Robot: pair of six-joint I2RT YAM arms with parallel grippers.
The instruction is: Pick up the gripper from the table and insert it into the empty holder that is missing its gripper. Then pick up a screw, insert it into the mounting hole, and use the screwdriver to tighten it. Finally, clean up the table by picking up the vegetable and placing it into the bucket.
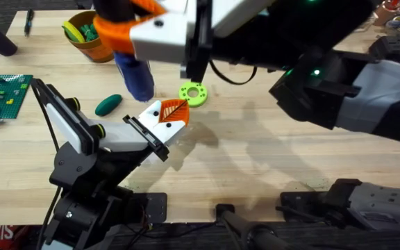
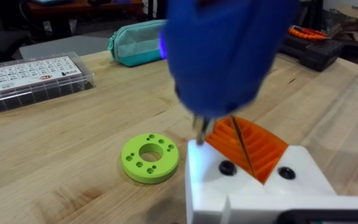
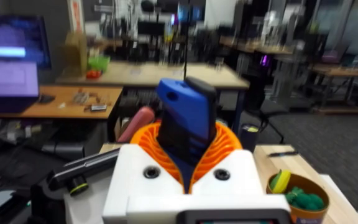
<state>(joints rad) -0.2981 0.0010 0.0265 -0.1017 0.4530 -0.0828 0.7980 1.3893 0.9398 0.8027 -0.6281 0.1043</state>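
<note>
The gripper (image 1: 169, 114), a white wedge with an orange ribbed pad, sits in the black holder (image 1: 146, 136) at the tip of my left arm's white link. In the left wrist view the gripper (image 2: 253, 177) shows two black screw heads (image 2: 227, 168). My right gripper (image 1: 127, 42) reaches across, shut on the dark-blue screwdriver (image 1: 135, 75), which points down. The screwdriver (image 2: 225, 56) has its tip at the wedge's upper corner, beside the nearer screw head. The right wrist view shows the screwdriver (image 3: 188, 121) clamped between orange pads. The dark-green vegetable (image 1: 107, 105) lies left of the holder. The orange bucket (image 1: 97, 47) stands at the back left.
A lime-green ring (image 1: 194, 92) lies just behind the wedge. A green brick board (image 1: 2, 97) sits at the left edge. The bucket holds yellow and green items. A clear parts box (image 2: 36, 78) and a teal pouch (image 2: 135, 43) lie farther off.
</note>
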